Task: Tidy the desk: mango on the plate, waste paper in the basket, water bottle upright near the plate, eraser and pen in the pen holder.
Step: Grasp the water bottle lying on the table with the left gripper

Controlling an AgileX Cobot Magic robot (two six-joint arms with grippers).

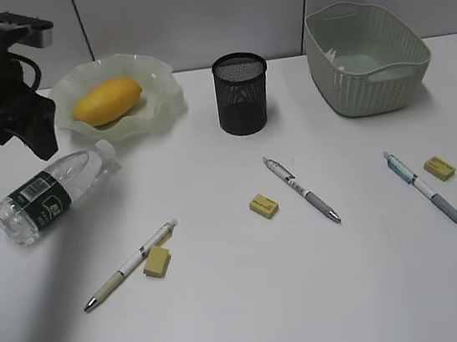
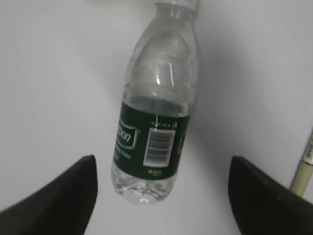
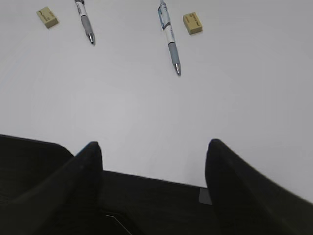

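The mango (image 1: 106,100) sits on the plate (image 1: 162,83). The bottle (image 1: 53,193) lies toppled just beside the plate. Both claws, left (image 2: 161,196) and right (image 3: 154,166), gape empty.

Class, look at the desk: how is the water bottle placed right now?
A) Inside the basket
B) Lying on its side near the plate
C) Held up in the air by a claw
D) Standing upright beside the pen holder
B: the water bottle lies on its side on the desk, its cap toward the plate, and nothing grips it.
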